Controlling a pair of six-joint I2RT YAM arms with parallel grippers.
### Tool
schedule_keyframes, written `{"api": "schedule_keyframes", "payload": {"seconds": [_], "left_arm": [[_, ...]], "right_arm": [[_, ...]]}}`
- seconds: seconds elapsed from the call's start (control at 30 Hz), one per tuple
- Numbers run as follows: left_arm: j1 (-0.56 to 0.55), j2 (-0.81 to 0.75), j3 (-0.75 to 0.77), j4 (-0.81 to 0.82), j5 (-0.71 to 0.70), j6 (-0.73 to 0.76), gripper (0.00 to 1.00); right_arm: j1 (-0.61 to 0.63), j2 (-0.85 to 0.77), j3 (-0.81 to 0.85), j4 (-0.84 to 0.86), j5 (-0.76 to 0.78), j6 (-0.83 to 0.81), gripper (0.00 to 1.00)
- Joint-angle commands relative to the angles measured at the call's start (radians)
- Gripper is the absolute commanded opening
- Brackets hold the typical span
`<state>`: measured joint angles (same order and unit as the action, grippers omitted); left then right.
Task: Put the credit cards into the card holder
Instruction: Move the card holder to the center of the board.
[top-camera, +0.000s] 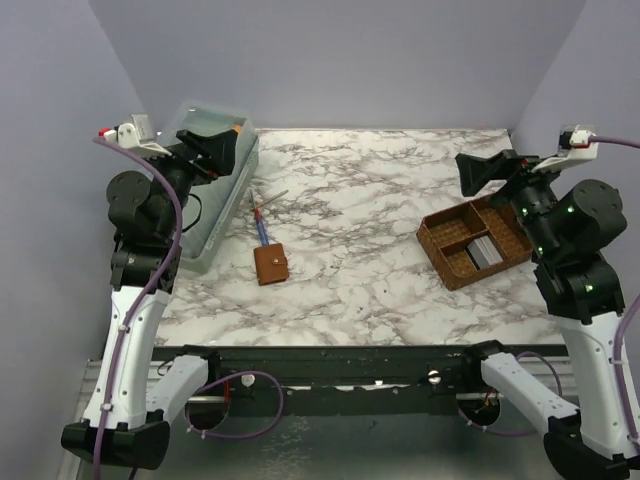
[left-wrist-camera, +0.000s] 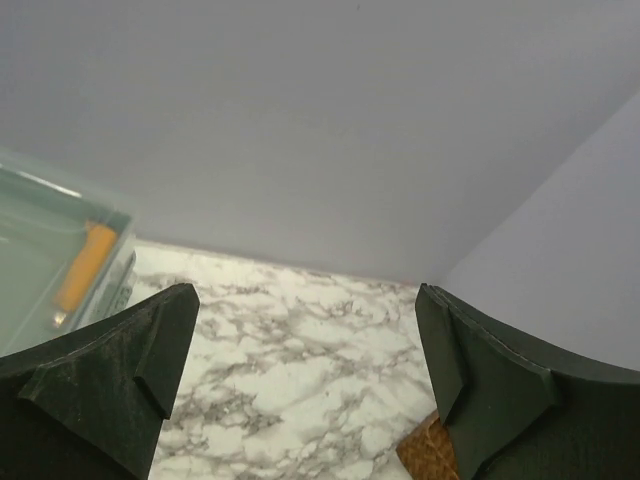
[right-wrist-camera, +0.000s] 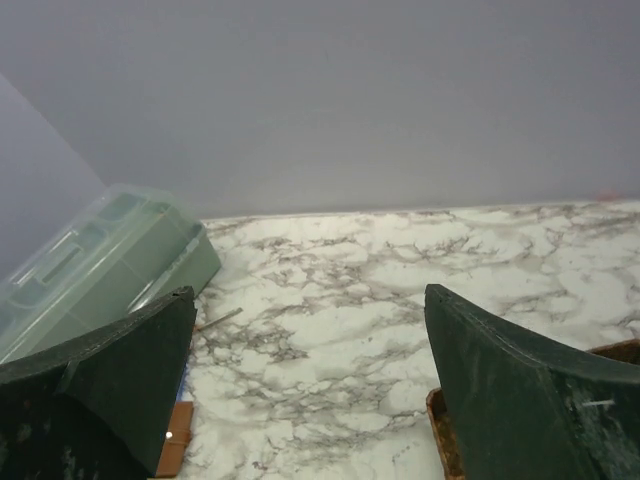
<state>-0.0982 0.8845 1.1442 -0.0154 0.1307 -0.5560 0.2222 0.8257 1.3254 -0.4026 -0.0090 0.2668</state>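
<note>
Pen (top-camera: 262, 228) beside card holder (top-camera: 270, 264); clear bin (top-camera: 222, 215) left — basket (top-camera: 438, 260) right

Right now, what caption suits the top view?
Open left claw and right claw hover over marble table; card holder lies closed, credit cards in woven basket.

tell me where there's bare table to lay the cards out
Widest bare table lies between the card holder and the woven basket; the far strip along the back wall is free too. Crowded at left: pens lie between card holder and clear box.
</note>
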Motion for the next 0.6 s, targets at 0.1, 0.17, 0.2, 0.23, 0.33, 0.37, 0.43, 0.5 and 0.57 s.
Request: {"api": "schedule_keyframes", "payload": {"seconds": [0.1, 0.17, 0.2, 0.23, 0.33, 0.37, 0.43, 0.5, 0.57], "left_arm": [[0.005, 0.089, -0.001, -0.136, 0.142, -0.027, 0.99], [0.006, 0.119, -0.011, -0.159, 0.181, -0.029, 0.99], [0.005, 0.135, -0.020, -0.169, 0.195, -0.033, 0.99], [0.005, 0.151, -0.030, -0.180, 0.209, -0.039, 0.99], [0.005, 0.215, -0.048, -0.218, 0.261, -0.051, 0.99], [0.004, 0.238, -0.053, -0.228, 0.279, -0.051, 0.99], [0.004, 0.289, -0.068, -0.251, 0.303, -0.052, 0.99], [0.004, 0.345, -0.081, -0.285, 0.312, -0.060, 0.99], [-0.005, 0.403, -0.082, -0.330, 0.304, -0.060, 0.99]], "right_arm": [[-0.005, 0.076, -0.094, 0.021, 0.017, 0.038, 1.00], [-0.005, 0.087, -0.130, 0.048, -0.040, 0.051, 1.00], [-0.005, 0.090, -0.161, 0.069, -0.056, 0.061, 1.00], [-0.004, 0.096, -0.187, 0.092, -0.045, 0.097, 1.00], [-0.005, 0.137, -0.236, 0.102, -0.031, 0.205, 1.00], [-0.005, 0.160, -0.247, 0.104, -0.053, 0.223, 1.00], [-0.005, 0.209, -0.266, 0.110, -0.116, 0.259, 1.00], [-0.004, 0.264, -0.279, 0.111, -0.188, 0.301, 1.00], [-0.004, 0.321, -0.295, 0.130, -0.305, 0.325, 1.00]]}}
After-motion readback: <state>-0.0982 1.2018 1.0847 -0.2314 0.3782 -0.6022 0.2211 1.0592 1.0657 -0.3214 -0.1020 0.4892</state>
